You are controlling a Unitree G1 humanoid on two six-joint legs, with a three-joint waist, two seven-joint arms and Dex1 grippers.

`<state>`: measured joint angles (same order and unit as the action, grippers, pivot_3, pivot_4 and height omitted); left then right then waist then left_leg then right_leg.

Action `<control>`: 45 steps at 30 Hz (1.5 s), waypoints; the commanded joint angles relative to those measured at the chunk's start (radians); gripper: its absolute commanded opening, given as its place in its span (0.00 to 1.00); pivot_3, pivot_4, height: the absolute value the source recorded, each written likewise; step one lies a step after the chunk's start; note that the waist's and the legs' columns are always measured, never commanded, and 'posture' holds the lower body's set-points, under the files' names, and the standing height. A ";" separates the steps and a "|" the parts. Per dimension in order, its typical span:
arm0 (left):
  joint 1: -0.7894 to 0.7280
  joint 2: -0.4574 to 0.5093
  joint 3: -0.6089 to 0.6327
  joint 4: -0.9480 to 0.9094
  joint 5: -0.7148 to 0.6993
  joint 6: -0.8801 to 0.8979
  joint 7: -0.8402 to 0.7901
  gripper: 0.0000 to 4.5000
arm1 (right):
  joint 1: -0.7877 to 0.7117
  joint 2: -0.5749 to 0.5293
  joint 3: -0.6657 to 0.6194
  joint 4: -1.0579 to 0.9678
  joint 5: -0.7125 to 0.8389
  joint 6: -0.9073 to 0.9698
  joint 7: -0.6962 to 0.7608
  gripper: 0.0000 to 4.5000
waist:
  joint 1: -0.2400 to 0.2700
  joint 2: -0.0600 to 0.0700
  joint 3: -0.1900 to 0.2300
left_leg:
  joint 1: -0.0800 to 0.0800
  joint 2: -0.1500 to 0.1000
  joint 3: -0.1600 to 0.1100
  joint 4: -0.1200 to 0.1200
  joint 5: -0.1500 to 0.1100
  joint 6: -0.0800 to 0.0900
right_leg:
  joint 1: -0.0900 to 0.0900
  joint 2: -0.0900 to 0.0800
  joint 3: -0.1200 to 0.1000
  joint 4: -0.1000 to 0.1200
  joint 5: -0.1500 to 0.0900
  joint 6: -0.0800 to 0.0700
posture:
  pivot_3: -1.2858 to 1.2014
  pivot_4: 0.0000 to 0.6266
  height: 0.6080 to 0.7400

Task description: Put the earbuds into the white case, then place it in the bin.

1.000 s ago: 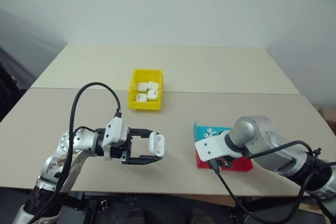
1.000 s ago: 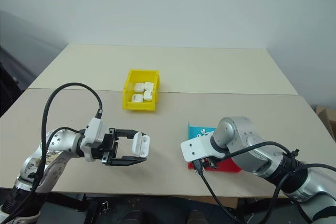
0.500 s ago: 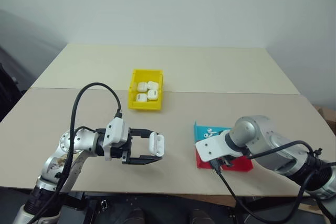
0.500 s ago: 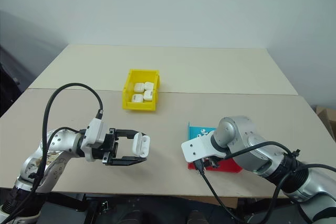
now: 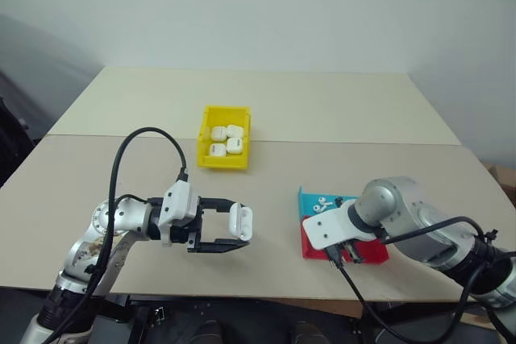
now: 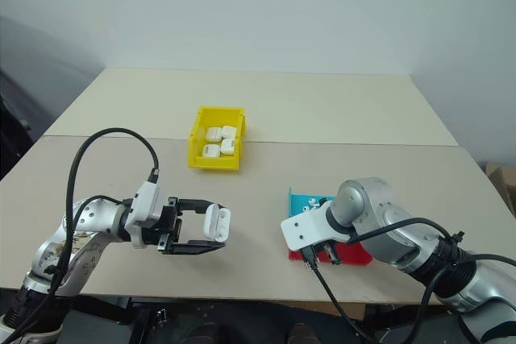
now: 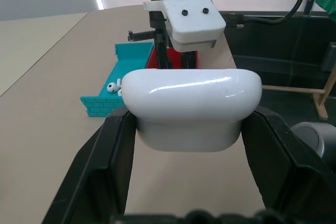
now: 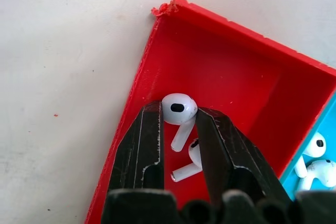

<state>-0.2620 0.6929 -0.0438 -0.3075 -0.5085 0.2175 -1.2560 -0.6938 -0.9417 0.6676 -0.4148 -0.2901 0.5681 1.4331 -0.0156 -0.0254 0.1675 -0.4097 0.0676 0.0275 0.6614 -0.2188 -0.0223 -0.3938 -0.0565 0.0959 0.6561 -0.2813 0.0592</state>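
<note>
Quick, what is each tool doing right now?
Left tool: closed on the white case.
Right tool: closed around an earbud in the red tray.

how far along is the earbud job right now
Done: four cases already lie in the yellow bin. In hand: the left gripper holds a white case above the table, while the right gripper closes its fingers on an earbud in the red tray. Left: loading earbuds into that case, then binning it.
</note>
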 commanded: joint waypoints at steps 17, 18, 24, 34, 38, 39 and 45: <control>-0.113 -0.047 0.026 -0.163 -0.259 0.171 0.065 0.61 | -0.005 -0.017 -0.628 -0.212 0.353 0.394 -0.041 0.24 | 0.007 0.000 0.000 | -0.005 0.000 -0.001 0.000 0.000 0.000 | -0.002 0.000 -0.001 -0.002 0.000 0.000 | 0.52 0.24 1.00; -0.121 -0.053 0.020 -0.175 -0.265 0.182 0.076 0.61 | -0.008 0.003 -0.680 -0.222 0.393 0.426 -0.058 0.24 | 0.006 0.000 0.000 | -0.005 0.000 -0.001 0.000 0.000 0.000 | -0.002 0.000 -0.001 -0.002 0.000 0.000 | 0.52 0.24 1.00; -0.168 -0.080 0.001 -0.205 -0.288 0.236 0.120 0.61 | -0.005 0.213 -0.951 -0.248 0.598 0.397 -0.233 0.24 | -0.005 0.000 0.000 | -0.004 0.000 -0.002 -0.001 0.000 0.000 | -0.002 0.001 -0.001 -0.001 0.000 0.000 | 0.52 0.24 1.00; -0.293 -0.123 0.007 -0.198 -0.285 0.290 0.237 0.61 | 0.052 0.488 -1.097 -0.288 0.942 0.206 -0.418 0.24 | 0.001 0.000 0.000 | -0.005 0.000 -0.003 -0.001 0.000 0.000 | -0.001 0.000 -0.002 -0.002 0.000 0.000 | 0.52 0.24 1.00; -0.299 -0.116 0.004 -0.212 -0.288 0.292 0.242 0.61 | 0.092 0.525 -1.066 -0.275 1.012 0.087 -0.410 0.24 | -0.003 0.000 0.000 | -0.005 0.000 -0.003 -0.001 0.000 0.000 | -0.001 0.000 -0.002 -0.002 0.000 0.000 | 0.52 0.24 1.00; -0.298 -0.114 0.004 -0.213 -0.291 0.293 0.240 0.61 | 0.105 0.522 -1.047 -0.267 1.012 0.060 -0.404 0.24 | -0.003 0.000 0.000 | -0.005 0.000 -0.003 -0.001 0.000 0.000 | -0.001 0.001 -0.002 -0.002 0.000 0.000 | 0.52 0.24 1.00; -0.297 -0.111 -0.006 -0.220 -0.280 0.288 0.242 0.61 | 0.143 0.503 -0.938 -0.218 0.990 -0.081 -0.366 0.24 | -0.003 0.000 0.000 | -0.005 0.000 -0.003 -0.001 0.000 0.000 | -0.001 0.001 -0.002 -0.002 0.000 0.000 | 0.52 0.24 1.00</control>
<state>-0.5453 0.5804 -0.0578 -0.4955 -0.7798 0.5065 -1.0187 -0.5535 -0.4233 -0.2972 -0.6344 0.6918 0.5497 1.0521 -0.0181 -0.0256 0.1678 -0.4143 0.0671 0.0242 0.6601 -0.2189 -0.0221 -0.3951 -0.0560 0.0943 0.6540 -0.2811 0.0594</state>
